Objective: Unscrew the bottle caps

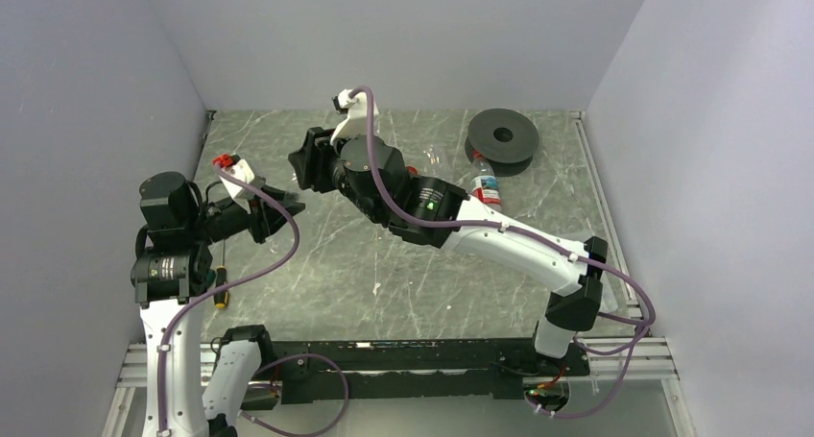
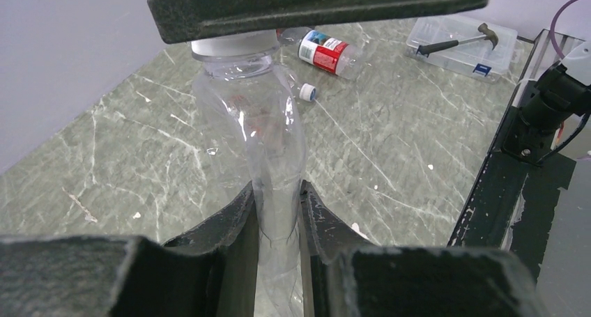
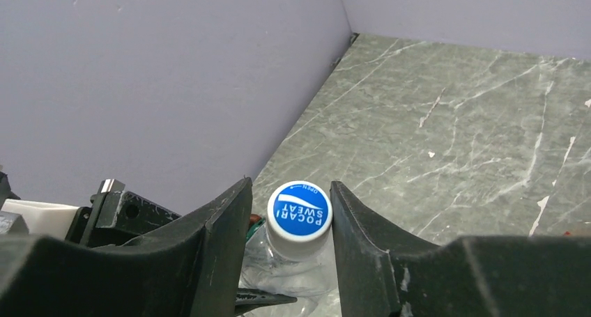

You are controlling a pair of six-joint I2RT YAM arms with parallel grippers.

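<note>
One bottle (image 2: 244, 115) is in hand, and its cap (image 3: 299, 212) is on the neck with no sign of turning. Nearest the bases, the left gripper (image 2: 277, 191) is clamped tight on the clear bottle's lower body. The thin plastic is pinched in between the fingers, and the bottle is held off the table (image 2: 418, 157) with its neck toward the other arm.

The right gripper (image 3: 291, 189) reaches across and sits astride the white, blue-topped cap. Its fingers (image 3: 223, 219) are drawn in narrow. One seems to touch the cap's side while a sliver of gap shows at the other, so I cannot tell whether the grip is made. As I judge it, the step in hand is taking hold of the cap, and the twisting is all to come.

Farther out, a small white cap (image 2: 307, 92) is on the neck of a clear bottle lying on the table. That suggests at least one bottle has yet to be opened. Just beyond it a bottle with a red label (image 2: 324, 51) lies on its side, and whether its neck carries a cap is too small to tell.

At the far edge stands a black spool (image 1: 503, 134), which has no part in the job. By my reckoning one cap is still on, one is about to be worked, and the labelled bottle may be left to do.
</note>
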